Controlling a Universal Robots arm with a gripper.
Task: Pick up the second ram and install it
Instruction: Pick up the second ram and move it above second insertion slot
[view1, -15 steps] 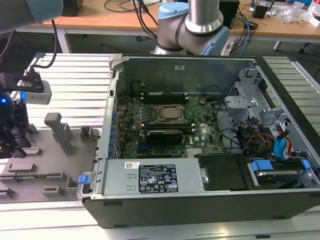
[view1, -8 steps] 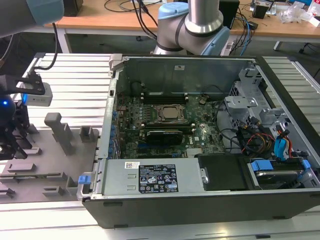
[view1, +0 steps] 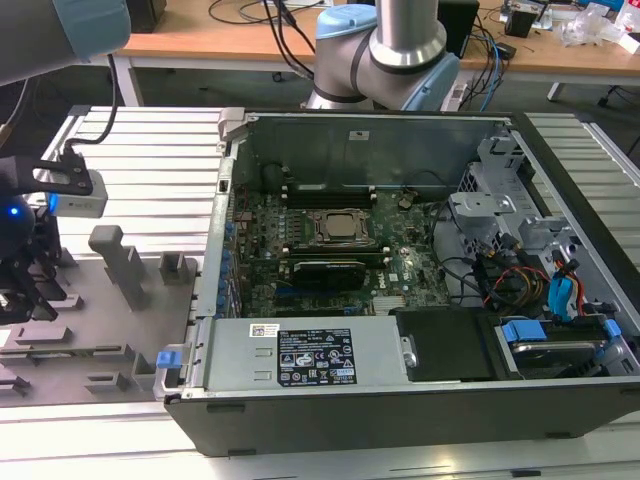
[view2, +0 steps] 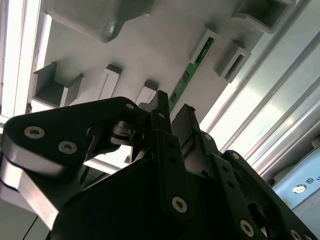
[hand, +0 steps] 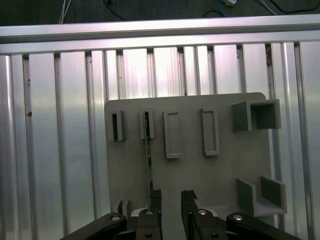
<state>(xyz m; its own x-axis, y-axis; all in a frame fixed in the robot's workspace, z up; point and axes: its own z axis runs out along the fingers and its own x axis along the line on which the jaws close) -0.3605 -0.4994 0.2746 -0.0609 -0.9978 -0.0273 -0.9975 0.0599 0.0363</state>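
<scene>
The second ram (hand: 148, 150) is a thin green stick standing on edge in a slot of the grey holder plate (hand: 200, 175). In the second wrist view the ram (view2: 187, 75) runs from its slot toward my fingertips. My gripper (hand: 171, 196) hovers over the near end of the stick, open, with nothing between its fingers. The stick lines up with one finger (hand: 156, 195) rather than with the gap. In the exterior view my gripper (view1: 22, 300) hangs over the holder plate (view1: 110, 340) at that view's left, apart from the computer case (view1: 400, 400).
The open case shows the processor socket (view1: 340, 225), long black memory slots (view1: 330, 190) above it and a black-finned card (view1: 325, 272) below. Raised grey blocks (view1: 115, 262) stand on the holder plate. Ribbed aluminium table slats (hand: 60, 125) surround the plate.
</scene>
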